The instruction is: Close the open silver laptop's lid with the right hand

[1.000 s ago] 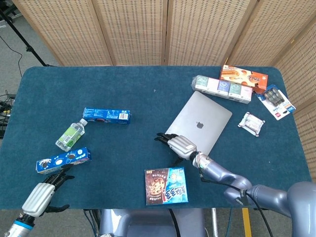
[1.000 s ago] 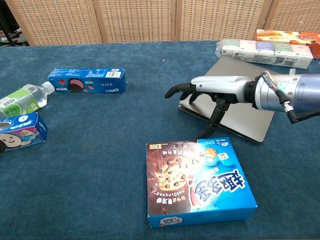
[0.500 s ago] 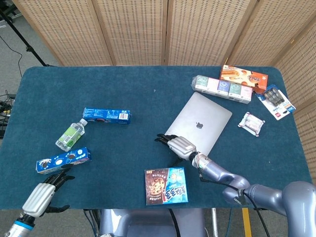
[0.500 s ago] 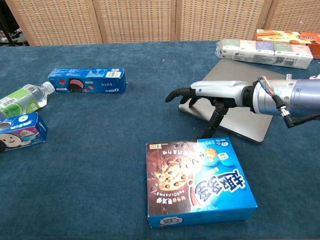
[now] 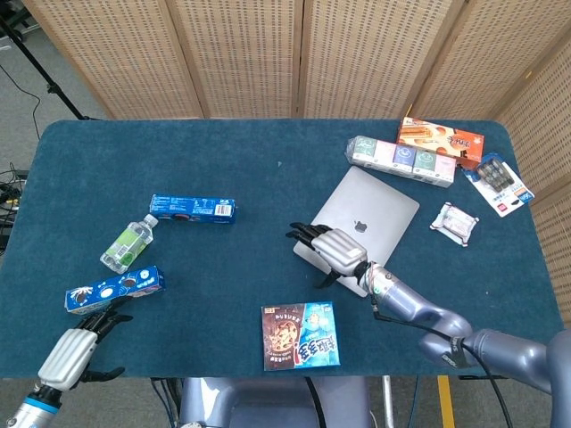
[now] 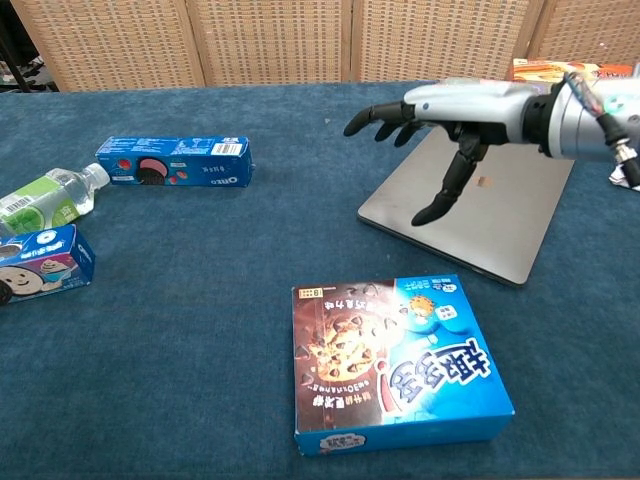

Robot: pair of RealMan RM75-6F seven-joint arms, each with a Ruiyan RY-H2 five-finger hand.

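Note:
The silver laptop (image 5: 373, 217) lies flat on the blue table with its lid down, logo facing up; in the chest view its lid (image 6: 505, 215) is a closed slab. My right hand (image 5: 335, 250) hovers over the laptop's near left corner, fingers spread and holding nothing. The chest view shows this right hand (image 6: 452, 108) lifted clear above the lid, thumb hanging down toward it without touching. My left hand (image 5: 67, 353) sits at the table's near left edge, fingers apart and empty, far from the laptop.
A cookie box (image 5: 300, 335) lies just in front of the laptop. Tissue packs (image 5: 401, 159), an orange box (image 5: 440, 141), a battery pack (image 5: 500, 183) and a white packet (image 5: 455, 221) ring its far and right sides. An Oreo box (image 5: 193, 209), bottle (image 5: 128, 244) and blue carton (image 5: 116, 289) lie left.
My right hand has risen from low at the laptop's near left edge to well above the lid and shifted slightly further back. The laptop and left hand have stayed put.

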